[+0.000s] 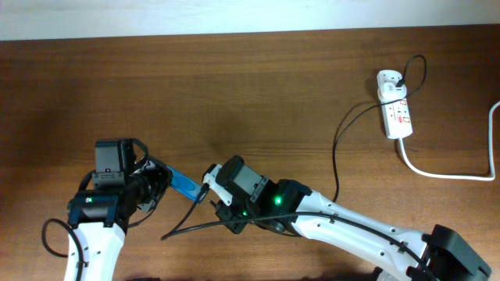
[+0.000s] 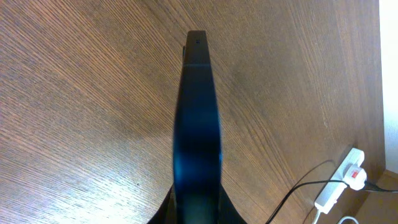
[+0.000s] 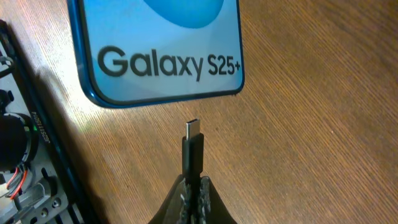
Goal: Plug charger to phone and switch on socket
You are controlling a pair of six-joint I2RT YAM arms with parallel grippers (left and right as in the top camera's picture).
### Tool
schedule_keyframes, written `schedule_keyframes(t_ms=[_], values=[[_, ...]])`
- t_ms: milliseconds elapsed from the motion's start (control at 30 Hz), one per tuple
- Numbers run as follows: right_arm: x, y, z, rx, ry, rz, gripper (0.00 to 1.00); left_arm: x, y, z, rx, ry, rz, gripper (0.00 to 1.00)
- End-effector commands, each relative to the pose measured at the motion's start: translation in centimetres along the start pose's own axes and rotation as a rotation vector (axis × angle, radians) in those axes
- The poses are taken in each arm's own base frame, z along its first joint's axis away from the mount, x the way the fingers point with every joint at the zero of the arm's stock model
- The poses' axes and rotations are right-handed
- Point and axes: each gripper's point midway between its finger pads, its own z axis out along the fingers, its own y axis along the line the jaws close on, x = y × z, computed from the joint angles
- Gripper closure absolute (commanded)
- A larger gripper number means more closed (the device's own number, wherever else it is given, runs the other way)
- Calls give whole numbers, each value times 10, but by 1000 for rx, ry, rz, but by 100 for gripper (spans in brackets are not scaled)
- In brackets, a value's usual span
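Left tool (image 1: 160, 184) grips the Galaxy S25+ phone (image 3: 163, 56), and right tool (image 3: 192, 190) pinches the charger plug (image 3: 193, 149). If misaligned, the plug may shove the phone loose.

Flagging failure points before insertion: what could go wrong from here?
1. The USB-C plug in the right pincer sits short of the Galaxy phone, whose port isn't visible; a misaligned push could shove the phone in the left pincer.
2. The charger cable runs to the power strip; pulling could drag it.
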Motion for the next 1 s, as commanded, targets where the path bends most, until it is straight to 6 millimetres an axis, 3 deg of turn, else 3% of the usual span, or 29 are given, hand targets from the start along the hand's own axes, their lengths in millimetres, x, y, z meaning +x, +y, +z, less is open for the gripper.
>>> schedule_keyframes(t_ms=[0,833,967], values=[[-13,5,-8,-19,-45,1,96,-1,-8,-5,28,-4,25,100],[-19,10,-9,-49,-70,20,96,0,-8,-5,28,-4,25,100],[-14,6,5,-40,-39,27,96,1,-9,-5,34,5,25,100]])
